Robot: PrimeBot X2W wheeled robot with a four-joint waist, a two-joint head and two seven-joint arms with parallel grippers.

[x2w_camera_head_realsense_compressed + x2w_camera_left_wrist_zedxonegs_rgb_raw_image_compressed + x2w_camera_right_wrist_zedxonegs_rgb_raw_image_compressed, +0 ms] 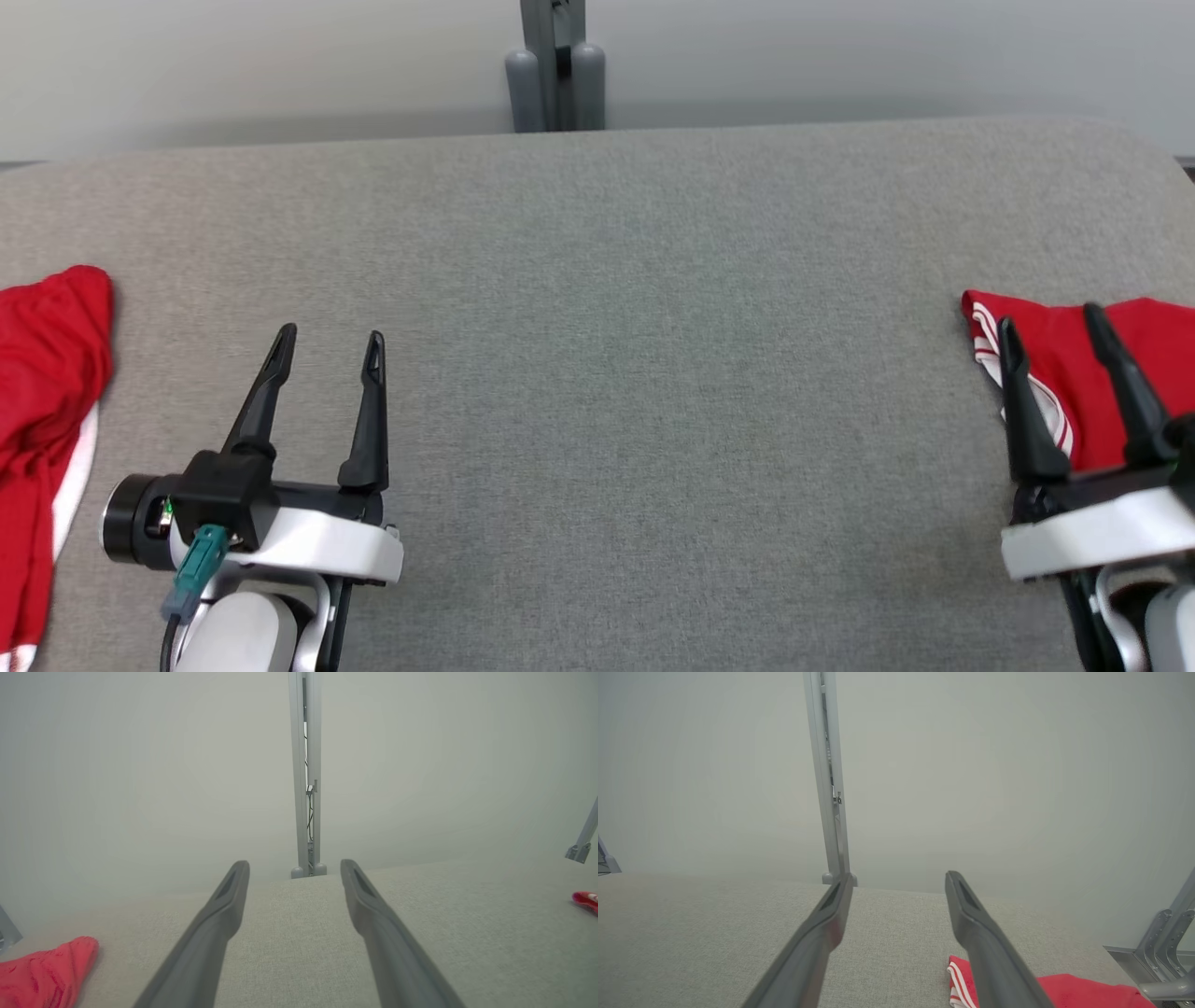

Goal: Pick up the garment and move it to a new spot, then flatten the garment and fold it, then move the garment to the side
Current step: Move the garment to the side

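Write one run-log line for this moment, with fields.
left gripper: open, empty | right gripper: open, over right red garment, not gripping | left red garment: crumpled, at table edge

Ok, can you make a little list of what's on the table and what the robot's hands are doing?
table: grey fabric-covered table
left edge: crumpled red cloth with white trim
right edge: red garment with white stripes
left tool: open, holding nothing, over the table
right tool: open, over the striped garment, not gripping it
behind: grey metal post

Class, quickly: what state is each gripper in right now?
Left gripper: open, holding nothing.
Right gripper: open, holding nothing.
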